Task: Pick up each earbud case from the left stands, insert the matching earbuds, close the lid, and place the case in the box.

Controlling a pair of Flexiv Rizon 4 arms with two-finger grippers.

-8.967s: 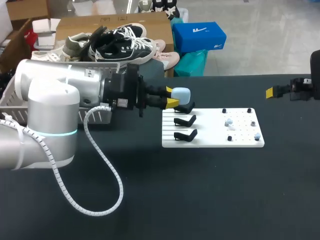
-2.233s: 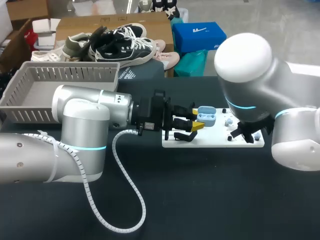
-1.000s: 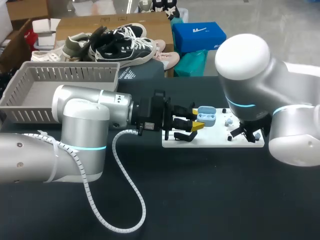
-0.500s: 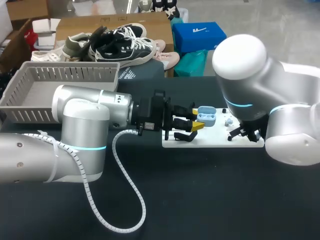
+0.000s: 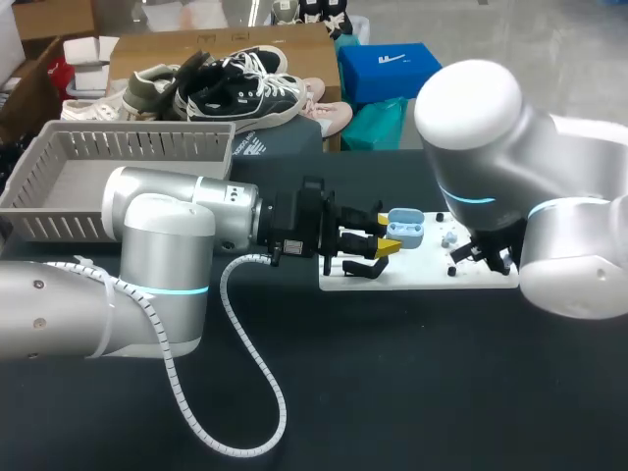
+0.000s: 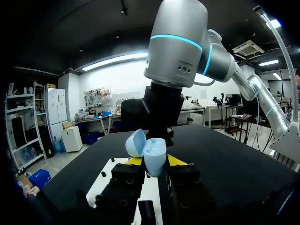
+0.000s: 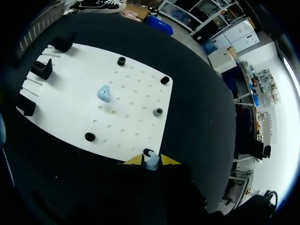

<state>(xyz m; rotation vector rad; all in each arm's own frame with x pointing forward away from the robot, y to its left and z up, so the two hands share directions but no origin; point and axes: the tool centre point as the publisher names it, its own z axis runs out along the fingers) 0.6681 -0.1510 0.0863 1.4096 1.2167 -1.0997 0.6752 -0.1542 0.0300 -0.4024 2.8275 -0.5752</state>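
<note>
Bright, even overhead light; white board (image 7: pixel 126 93) nearly shadowless; left wrist view dimmer, with glaring ceiling strips (image 6: pixel 112 61).

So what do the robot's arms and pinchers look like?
The left arm and the right arm are fat, rounded silver-grey tubes, each with a glowing turquoise ring. A white spiral cable loops off the left one. The black left gripper and right gripper each end in two yellow tips.

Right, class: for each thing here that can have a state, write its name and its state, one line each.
earbud case: lid open, held
left gripper: shut on the earbud case
right gripper: shut on an earbud
second earbud: set on a peg of the white board
stands: all three empty
grey box: nothing visible inside
</note>
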